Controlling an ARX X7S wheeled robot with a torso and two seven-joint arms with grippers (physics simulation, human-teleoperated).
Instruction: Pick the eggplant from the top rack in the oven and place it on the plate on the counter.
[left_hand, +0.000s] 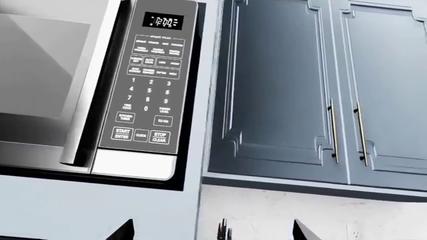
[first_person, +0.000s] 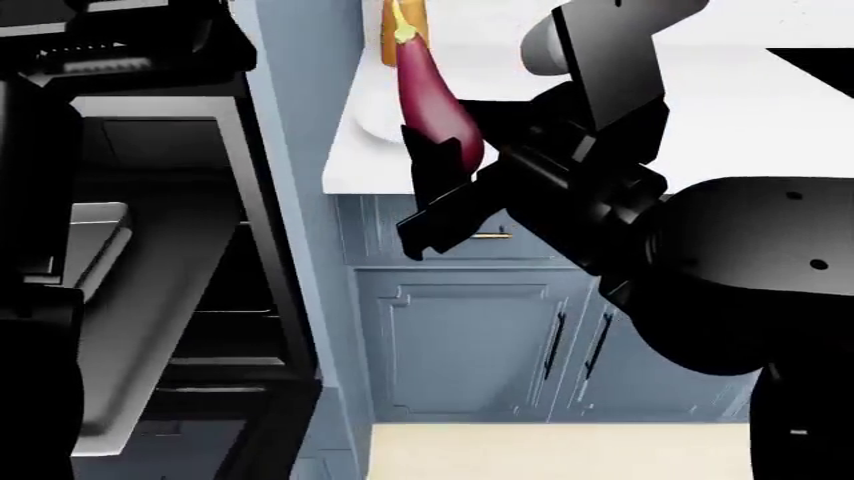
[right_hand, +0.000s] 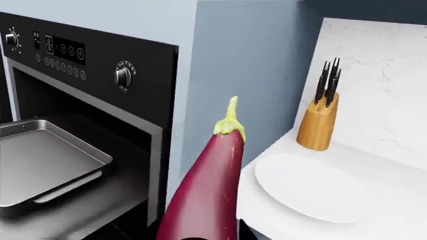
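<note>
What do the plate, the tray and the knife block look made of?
The plate: plain white with a soft sheen and no pattern, probably glazed ceramic. The tray: silver-grey with brushed-looking reflections and a rolled rim, likely bare metal. The knife block: matte tan-orange, seemingly wood, though no grain shows in this render.

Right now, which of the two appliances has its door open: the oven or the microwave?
The oven, the black one with knobs: its cavity is exposed and the baking tray sits out in front of it. The microwave, silver with a keypad, is shut.
</note>
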